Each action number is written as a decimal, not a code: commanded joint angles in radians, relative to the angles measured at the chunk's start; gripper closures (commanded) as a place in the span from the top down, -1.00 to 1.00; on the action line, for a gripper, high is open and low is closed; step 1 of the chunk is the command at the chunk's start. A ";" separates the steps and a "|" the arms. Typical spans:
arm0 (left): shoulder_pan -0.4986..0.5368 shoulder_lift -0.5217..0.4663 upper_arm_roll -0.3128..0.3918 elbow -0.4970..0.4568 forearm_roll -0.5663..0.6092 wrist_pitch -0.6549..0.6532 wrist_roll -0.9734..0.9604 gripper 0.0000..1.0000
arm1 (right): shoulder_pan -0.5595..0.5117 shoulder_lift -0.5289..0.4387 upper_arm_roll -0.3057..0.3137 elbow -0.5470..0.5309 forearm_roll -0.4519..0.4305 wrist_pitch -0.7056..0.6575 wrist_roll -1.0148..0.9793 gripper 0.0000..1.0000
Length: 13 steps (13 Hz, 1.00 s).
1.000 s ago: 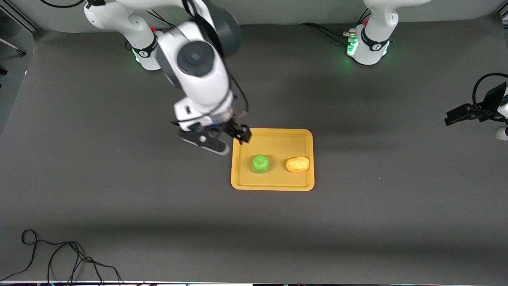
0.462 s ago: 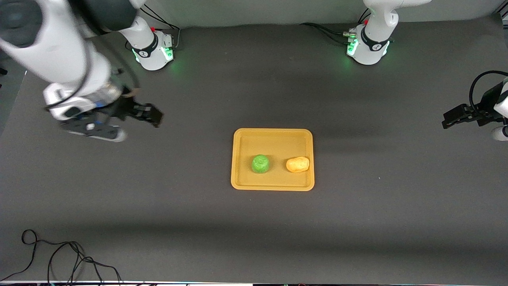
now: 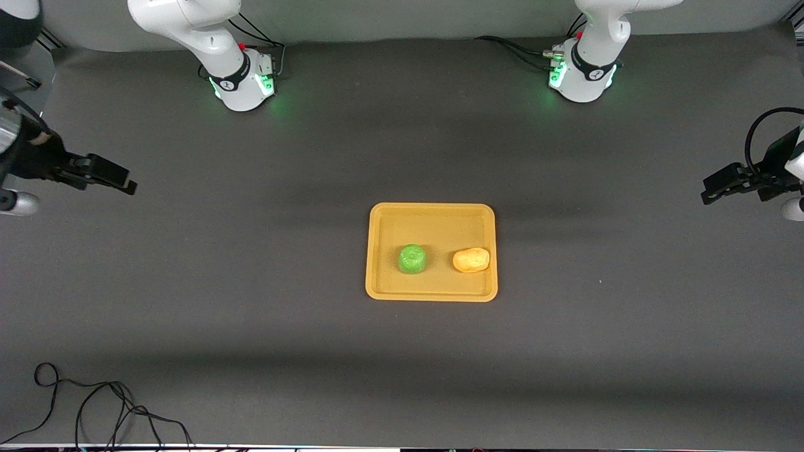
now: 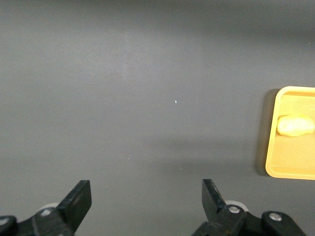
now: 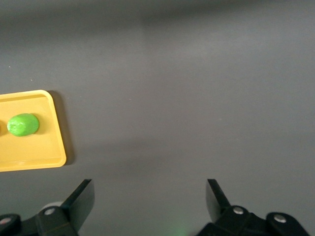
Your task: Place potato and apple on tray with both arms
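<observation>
The orange-yellow tray (image 3: 431, 216) lies at the table's middle. The green apple (image 3: 412, 258) and the yellow-tan potato (image 3: 471, 260) both rest on it, side by side and apart, the apple toward the right arm's end. My right gripper (image 3: 119, 179) is open and empty, up over the right arm's end of the table. My left gripper (image 3: 713, 188) is open and empty over the left arm's end. The left wrist view shows the potato (image 4: 295, 125) on the tray (image 4: 273, 147); the right wrist view shows the apple (image 5: 23, 124) on the tray (image 5: 55, 132).
A black cable (image 3: 94, 408) lies coiled at the table's near corner toward the right arm's end. The two arm bases (image 3: 242, 81) (image 3: 581, 75) stand with green lights at the table's back edge.
My right arm has swung away from the tray's corner out to the right arm's end of the table. The left arm, apple and potato have stayed put.
</observation>
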 commanded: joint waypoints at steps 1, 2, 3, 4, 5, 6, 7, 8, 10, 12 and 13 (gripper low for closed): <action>-0.010 0.038 0.003 0.037 -0.006 0.000 0.005 0.99 | -0.188 -0.030 0.168 -0.046 -0.021 0.034 -0.059 1.00; -0.010 0.044 0.005 0.040 -0.006 0.004 0.005 0.99 | -0.199 -0.027 0.178 -0.044 -0.044 0.043 -0.073 1.00; -0.010 0.044 0.005 0.040 -0.006 0.007 0.005 0.99 | -0.199 -0.021 0.178 -0.044 -0.065 0.056 -0.076 1.00; -0.008 0.047 0.005 0.042 -0.008 0.012 0.005 0.99 | -0.199 -0.015 0.178 -0.046 -0.070 0.069 -0.105 1.00; -0.005 0.052 0.005 0.050 -0.008 0.010 0.010 0.99 | -0.199 -0.013 0.178 -0.047 -0.073 0.086 -0.142 1.00; 0.003 0.066 0.005 0.072 -0.009 0.003 0.017 0.99 | -0.202 -0.009 0.176 -0.047 -0.073 0.100 -0.169 1.00; 0.001 0.069 0.005 0.086 -0.009 -0.009 0.017 0.99 | -0.204 -0.003 0.175 -0.049 -0.082 0.109 -0.195 1.00; -0.002 0.070 0.005 0.090 -0.009 -0.008 0.017 0.99 | -0.199 0.000 0.173 -0.048 -0.090 0.109 -0.199 1.00; 0.003 0.072 0.005 0.091 -0.008 0.009 0.017 0.99 | -0.157 0.005 0.130 -0.043 -0.084 0.102 -0.185 1.00; -0.002 0.072 0.005 0.087 -0.008 0.006 0.017 0.99 | -0.072 0.007 0.042 -0.040 -0.078 0.099 -0.182 1.00; -0.003 0.072 0.005 0.085 -0.008 0.004 0.014 0.99 | -0.063 0.007 0.027 -0.038 -0.076 0.097 -0.182 1.00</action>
